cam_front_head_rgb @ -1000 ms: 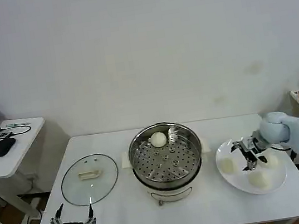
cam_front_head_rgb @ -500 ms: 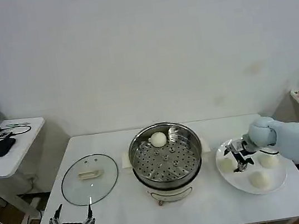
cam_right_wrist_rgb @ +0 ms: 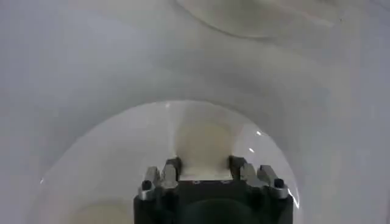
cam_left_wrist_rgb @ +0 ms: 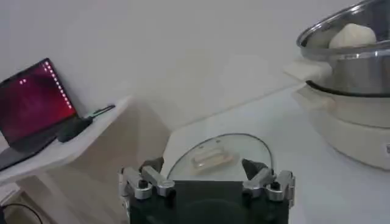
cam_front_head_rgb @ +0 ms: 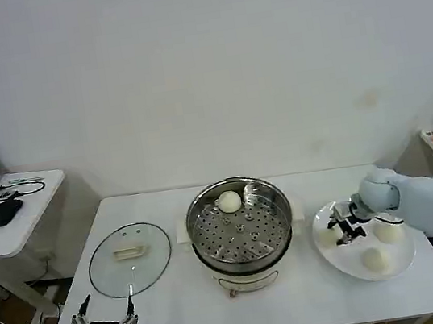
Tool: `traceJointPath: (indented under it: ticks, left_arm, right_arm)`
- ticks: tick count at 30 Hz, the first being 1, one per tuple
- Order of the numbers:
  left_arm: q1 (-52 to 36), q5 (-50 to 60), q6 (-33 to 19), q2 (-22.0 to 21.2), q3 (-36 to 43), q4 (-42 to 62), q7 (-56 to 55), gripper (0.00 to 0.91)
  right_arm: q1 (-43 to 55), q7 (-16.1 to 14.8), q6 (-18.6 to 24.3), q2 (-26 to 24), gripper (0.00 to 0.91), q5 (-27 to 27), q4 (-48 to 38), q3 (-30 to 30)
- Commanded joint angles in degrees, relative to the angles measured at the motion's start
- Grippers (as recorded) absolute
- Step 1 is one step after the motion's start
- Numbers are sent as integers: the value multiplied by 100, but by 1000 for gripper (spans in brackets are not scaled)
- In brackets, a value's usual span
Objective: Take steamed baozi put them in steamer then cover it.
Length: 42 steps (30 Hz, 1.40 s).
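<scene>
Right claw — seemingly astride baozi

The steamer is polished stainless steel, mirror-bright on its wall, with a perforated metal tray inside and a matt cream plastic-looking base. Inside the steamer, one steamed baozi looks smooth, matt and doughy. Beside the steamer, the cover is clear glass with a thin metal rim and a matt cream handle. On the steamer's other side, the plate is glossy white, catching highlights. The counter under the steamer is smooth, white and faintly sheened. The right claw over the plate is dark metal with bare silvery screws.
</scene>
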Motion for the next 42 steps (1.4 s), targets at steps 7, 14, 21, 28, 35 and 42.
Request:
traceJointPath:
  ticks: [7,14,21,28,35,42]
  left_arm:
    - [-75,-1,36,77,33,11,17,907]
    - [-119,-8,60,130,22,7,25,907]
    - [-213,-15,77,115,11,80,27,907]
    - [-273,-14,99,97,-38,121,40,907]
    - [-259,-23,91,60,-101,95,31,907]
    - [-288,-30,89,16,-113,63,26,907]
  right_arm:
    - [2436,-80,-163,-481,544,1002,735,-793]
    - [3449,-16,-418,211,544,1560,1120,-1342]
    - [3666,213,-803,1493,544,2214,1181,-1565]
    - [3300,490,-1183,2405,554,2788,1200,-1714]
    - [3032,695,-1622,2910,554,3191,1050,-1906]
    - [2791,884,-1978,3275,554,3369,599,-2030]
